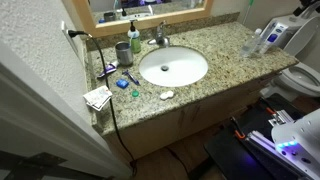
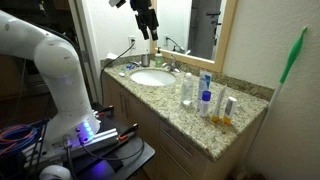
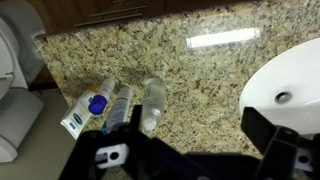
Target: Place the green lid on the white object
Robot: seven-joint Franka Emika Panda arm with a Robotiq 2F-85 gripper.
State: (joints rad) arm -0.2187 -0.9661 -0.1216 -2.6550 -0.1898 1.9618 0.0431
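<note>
Status: green lid (image 1: pixel 121 84) untouched, left of sink (image 1: pixel 172 67).
White object (image 1: pixel 167 95) lies at the sink's near rim; pincer (image 3: pixel 190 152) spread wide, empty, above bottles (image 3: pixel 120 105) at the table's (image 1: pixel 225 50) right end. Recommend centring squarely over lid before closing.

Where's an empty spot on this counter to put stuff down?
The biggest bare patch is the granite between the sink and the bottles at the counter's end; the wrist view shows it bare too. The sink's other side is crowded: cup, green lid, white object and paper.
</note>
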